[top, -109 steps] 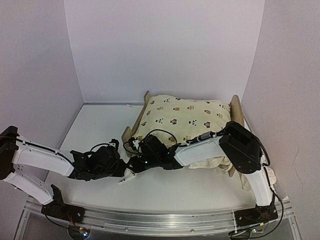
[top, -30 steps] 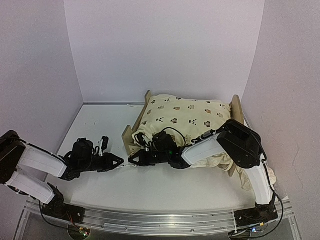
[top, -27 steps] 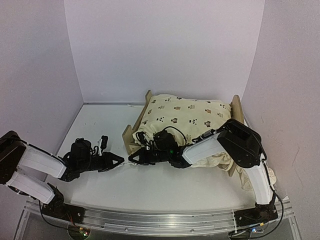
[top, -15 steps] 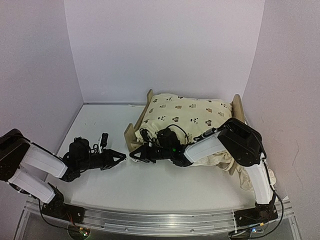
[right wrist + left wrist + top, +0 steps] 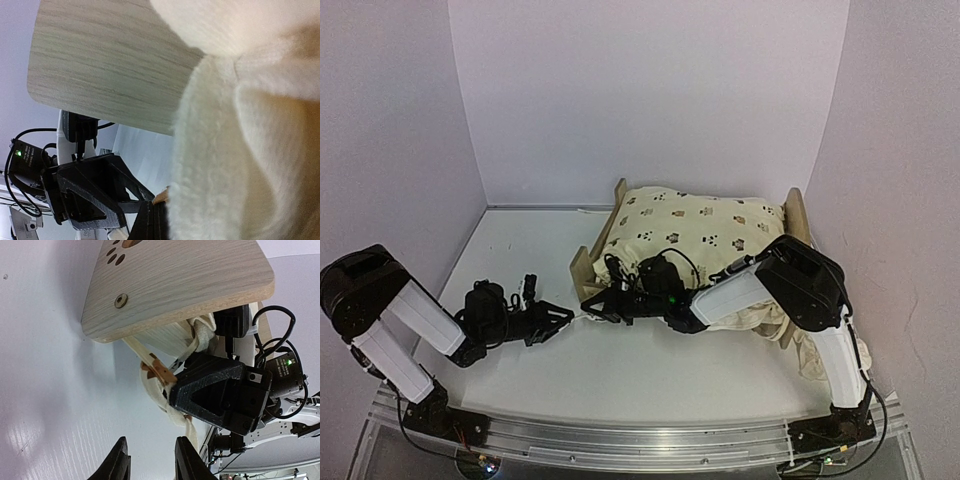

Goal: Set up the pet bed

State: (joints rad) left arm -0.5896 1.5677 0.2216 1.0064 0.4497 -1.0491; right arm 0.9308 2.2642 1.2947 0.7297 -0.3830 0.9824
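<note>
The left arm (image 5: 420,315) is lying low over the white surface (image 5: 520,250), bending up at the far left and stretching its forearm rightward. Its hand (image 5: 563,315) is pointing at the bed's head end, with the fingers (image 5: 120,467) standing apart around nothing. The pet bed (image 5: 579,268) is sitting right of centre on the surface, its headboard (image 5: 190,285) with the paw-print cutout facing left. A cream animal-print cushion (image 5: 700,225) is lying on top of the bed. Just below the headboard, the right hand (image 5: 592,305) is facing the left one with its fingers pressed together, pinching a cream cushion tie (image 5: 156,371) that is running out from under the wood. The right arm (image 5: 800,285) is rising from the near right corner, folding at a raised elbow and reaching left along the bed's near side.
</note>
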